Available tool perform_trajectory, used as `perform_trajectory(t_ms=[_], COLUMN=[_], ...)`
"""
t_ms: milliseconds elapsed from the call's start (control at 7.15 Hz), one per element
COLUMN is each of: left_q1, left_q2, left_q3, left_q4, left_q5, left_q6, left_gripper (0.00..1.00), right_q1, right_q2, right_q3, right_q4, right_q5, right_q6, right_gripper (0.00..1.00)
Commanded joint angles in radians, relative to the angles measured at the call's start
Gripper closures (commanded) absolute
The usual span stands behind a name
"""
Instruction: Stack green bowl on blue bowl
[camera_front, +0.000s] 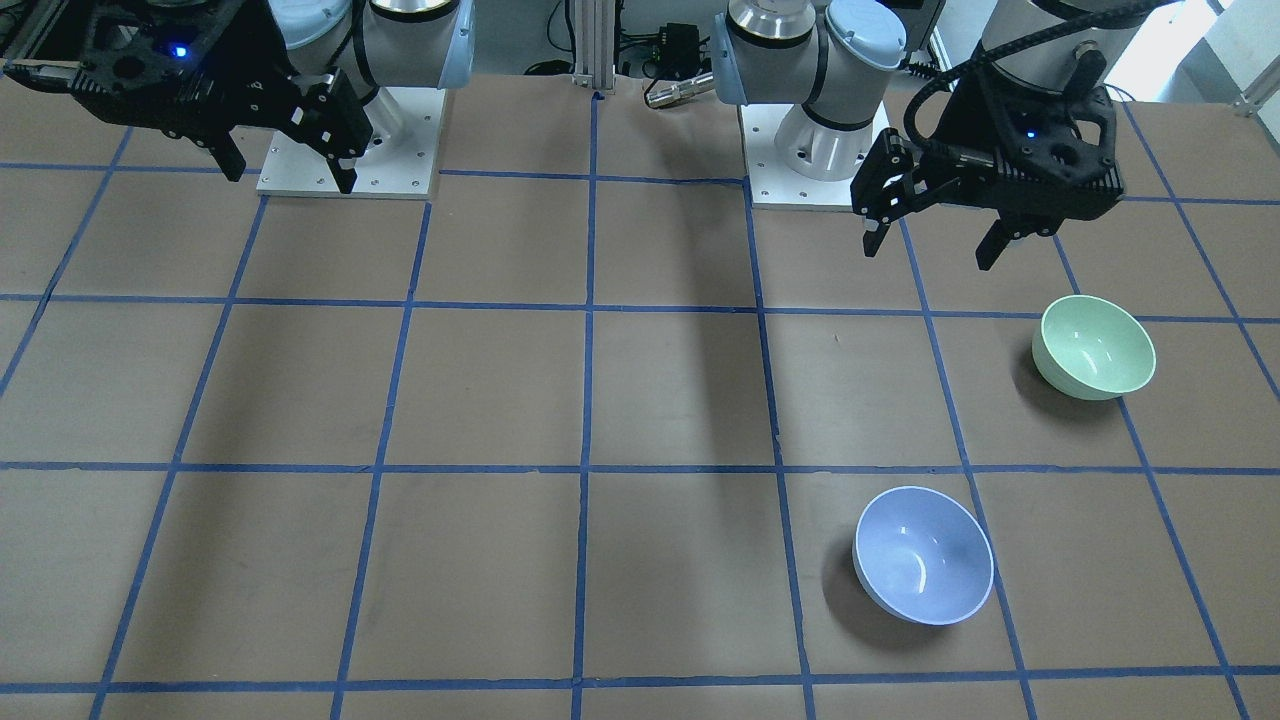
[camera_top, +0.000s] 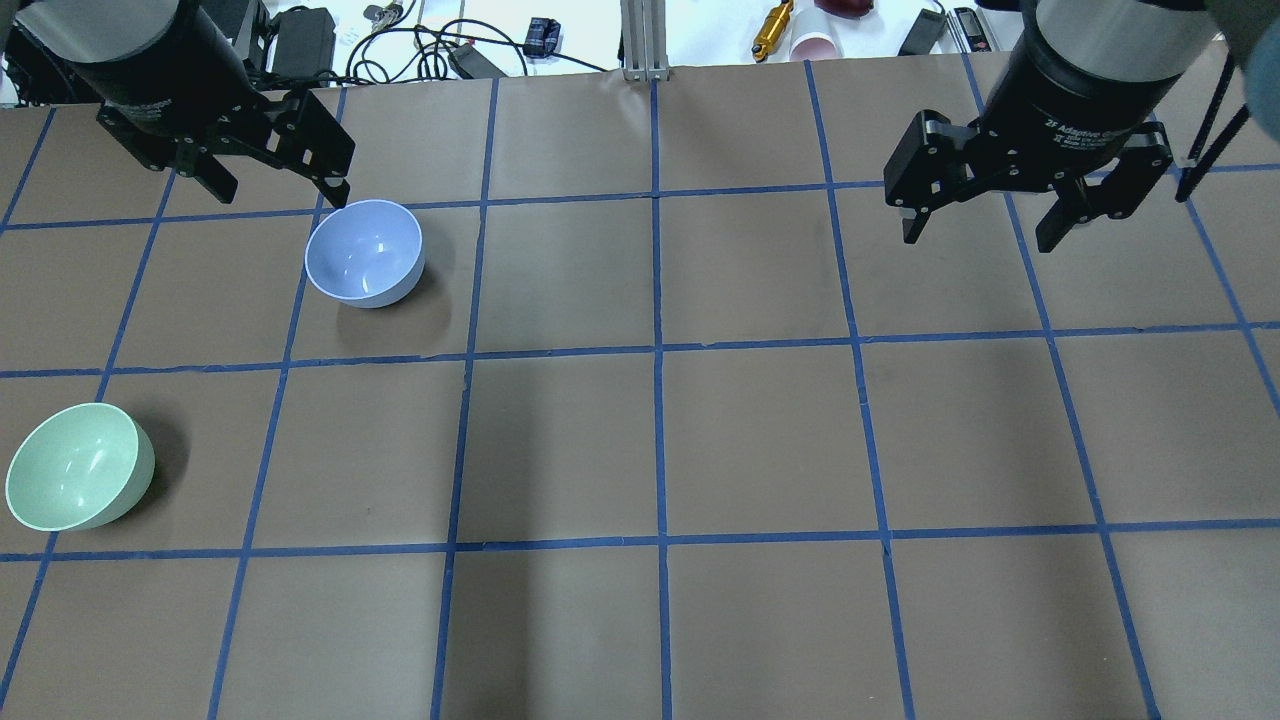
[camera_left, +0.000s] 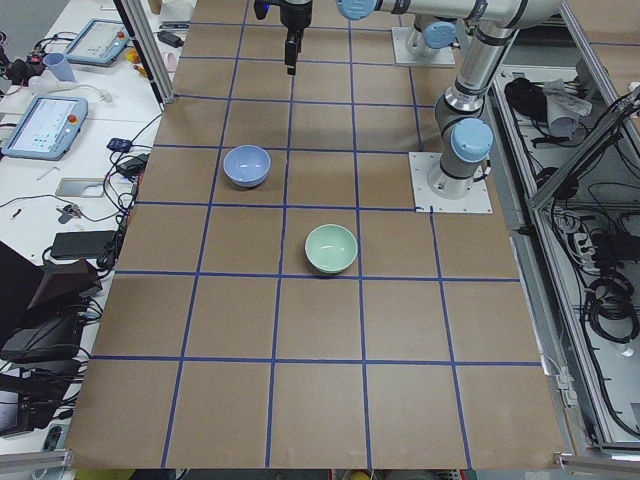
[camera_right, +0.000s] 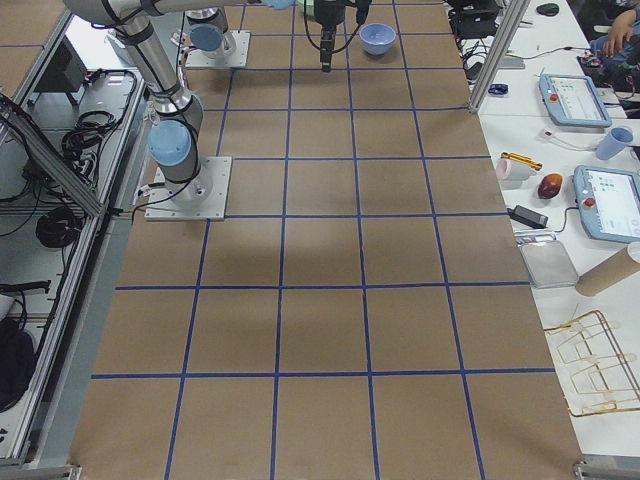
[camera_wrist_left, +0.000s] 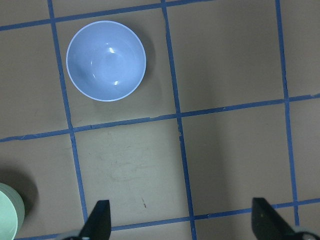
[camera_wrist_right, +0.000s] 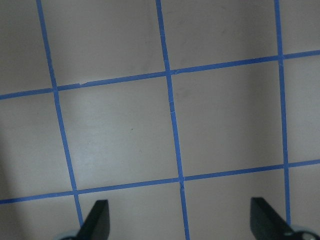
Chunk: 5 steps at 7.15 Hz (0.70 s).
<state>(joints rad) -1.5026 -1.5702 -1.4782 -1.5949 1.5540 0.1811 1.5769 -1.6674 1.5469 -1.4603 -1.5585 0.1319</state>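
From across the table, you see no step of the stack done yet. The green bowl (camera_front: 1094, 347) and the blue bowl (camera_front: 923, 555) stand upright, well apart, on the table (camera_front: 640, 390). The left gripper (camera_front: 930, 252) hangs spread and empty near the blue bowl, on the base side of it. The right gripper (camera_front: 290, 178) is also spread and empty, far off on the other side.

From overhead, the green bowl sits close to the frame's left border, and the blue one lies just beside the left claw's fingertips. I judge that the grasp, lift, carry and placing are all left to do.

The left side view shows plenty of table beyond the green bowl, and nothing stands between the bowls. The blue one is nearer the operators' edge.

The right side view shows only the blue bowl, far off.

The left wrist camera shows the blue bowl ahead, a sliver of green at the frame's corner, and fingers wide apart.

The right wrist camera shows only the taped grid and parted fingers.
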Motion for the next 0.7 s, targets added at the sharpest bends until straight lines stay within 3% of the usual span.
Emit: perform_trajectory(t_ms=[0, 559], left_q1=[0.001, -0.004], left_q2=[-0.001, -0.01], left_q3=[0.001, -0.005], left_q4=[0.001, 0.001], left_q5=[-0.002, 0.0], left_q6=[-0.003, -0.008], left_gripper=[0.0, 0.0], right_q1=[0.0, 0.0], right_q2=[0.0, 0.0], right_q3=[-0.001, 0.001], right_q4=[0.0, 0.001], right_q5=[0.0, 0.0], right_q6=[0.0, 0.0], right_gripper=[0.0, 0.0])
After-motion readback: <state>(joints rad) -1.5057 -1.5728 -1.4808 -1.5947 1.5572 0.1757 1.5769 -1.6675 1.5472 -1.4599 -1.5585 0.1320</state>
